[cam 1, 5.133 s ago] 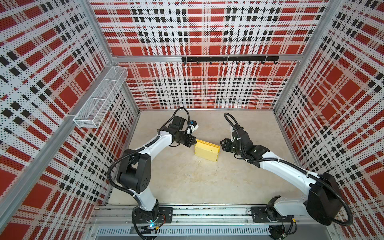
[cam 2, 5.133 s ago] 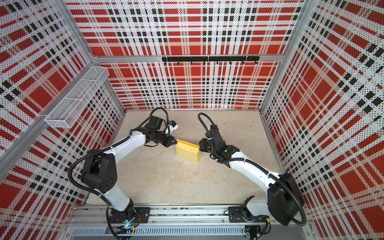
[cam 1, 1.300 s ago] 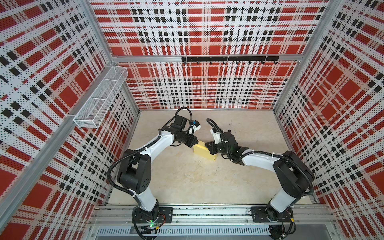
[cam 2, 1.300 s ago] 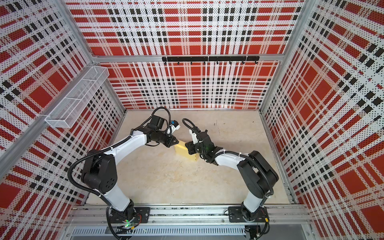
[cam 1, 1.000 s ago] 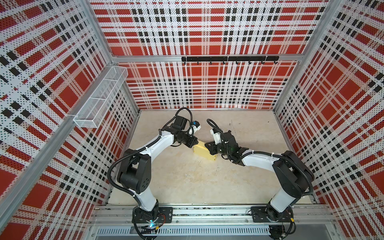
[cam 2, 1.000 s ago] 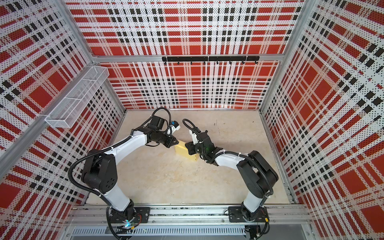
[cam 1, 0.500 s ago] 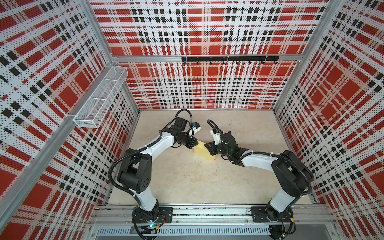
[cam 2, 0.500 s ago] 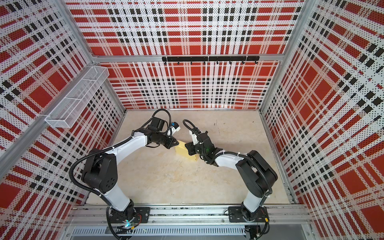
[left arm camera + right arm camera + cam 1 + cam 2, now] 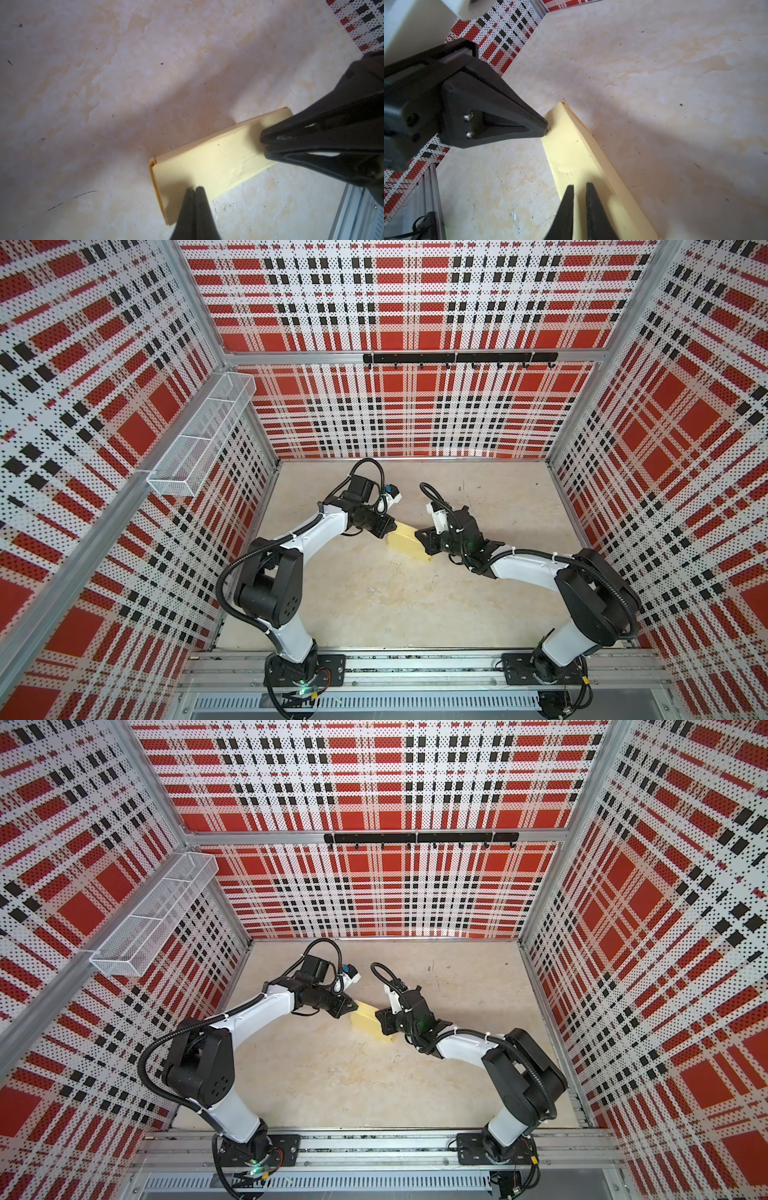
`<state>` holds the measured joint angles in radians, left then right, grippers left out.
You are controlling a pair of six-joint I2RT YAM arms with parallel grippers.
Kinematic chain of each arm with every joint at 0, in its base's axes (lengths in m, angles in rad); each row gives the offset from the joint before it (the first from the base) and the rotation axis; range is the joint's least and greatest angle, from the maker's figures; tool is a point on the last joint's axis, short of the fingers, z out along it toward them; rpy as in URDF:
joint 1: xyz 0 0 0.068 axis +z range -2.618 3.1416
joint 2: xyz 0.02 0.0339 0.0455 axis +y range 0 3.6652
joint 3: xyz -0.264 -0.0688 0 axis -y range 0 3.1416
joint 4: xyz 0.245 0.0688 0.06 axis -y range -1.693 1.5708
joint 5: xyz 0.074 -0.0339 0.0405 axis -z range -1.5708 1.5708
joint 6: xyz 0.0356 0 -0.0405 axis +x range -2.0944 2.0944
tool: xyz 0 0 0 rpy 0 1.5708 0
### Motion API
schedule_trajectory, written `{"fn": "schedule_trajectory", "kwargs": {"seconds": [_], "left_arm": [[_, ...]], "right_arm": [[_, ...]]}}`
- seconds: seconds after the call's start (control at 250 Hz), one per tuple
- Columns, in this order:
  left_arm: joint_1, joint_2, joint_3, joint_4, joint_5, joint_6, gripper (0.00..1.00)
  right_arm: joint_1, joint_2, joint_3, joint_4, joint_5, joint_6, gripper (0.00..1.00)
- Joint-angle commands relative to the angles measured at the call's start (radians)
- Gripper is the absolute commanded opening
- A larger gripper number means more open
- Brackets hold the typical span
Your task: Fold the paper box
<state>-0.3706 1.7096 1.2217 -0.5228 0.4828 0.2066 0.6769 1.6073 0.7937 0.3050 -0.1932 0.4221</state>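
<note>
The paper box (image 9: 405, 541) (image 9: 368, 1023) is folded pale yellow card, a small flat rectangular box on the beige table between both grippers. My left gripper (image 9: 392, 524) (image 9: 353, 1006) is shut, its tip (image 9: 195, 188) resting on the box's broad face (image 9: 207, 162) near one end. My right gripper (image 9: 419, 534) (image 9: 379, 1017) meets the other end. Its fingers stand a narrow gap apart (image 9: 580, 185) over the card (image 9: 571, 149), with nothing clamped between them. Each wrist view shows the opposite gripper touching the box: the right gripper (image 9: 262, 144) and the left gripper (image 9: 546, 126).
A white wire basket (image 9: 199, 443) hangs on the left wall and a black hook rail (image 9: 457, 358) runs along the back wall. Plaid walls enclose the table (image 9: 374, 605) on three sides. The arms' bases sit on an aluminium rail (image 9: 415, 664) at the front.
Five seconds ago the right gripper stood apart from the box; it has since come in against the box's right end. In the last second the right gripper shifted slightly to the right and the right fingers narrowed a little.
</note>
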Motion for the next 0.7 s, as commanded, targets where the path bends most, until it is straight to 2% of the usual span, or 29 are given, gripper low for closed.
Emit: {"fn": "schedule_trajectory", "kwargs": {"seconds": [0.0, 0.264, 0.352, 0.696], "left_arm": [[0.006, 0.009, -0.041, -0.032, -0.043, -0.001, 0.0], [0.007, -0.002, -0.034, -0.038, -0.041, -0.004, 0.0], [0.007, -0.017, -0.03, -0.041, -0.042, -0.004, 0.0], [0.018, -0.036, -0.021, -0.039, -0.033, -0.01, 0.0]], "right_arm": [[-0.015, 0.004, -0.071, -0.107, 0.021, 0.004, 0.15], [-0.043, 0.026, -0.153, -0.02, 0.017, 0.017, 0.14], [-0.07, 0.041, -0.162, 0.017, -0.025, 0.059, 0.14], [-0.08, 0.077, -0.145, -0.024, -0.048, 0.03, 0.12]]}}
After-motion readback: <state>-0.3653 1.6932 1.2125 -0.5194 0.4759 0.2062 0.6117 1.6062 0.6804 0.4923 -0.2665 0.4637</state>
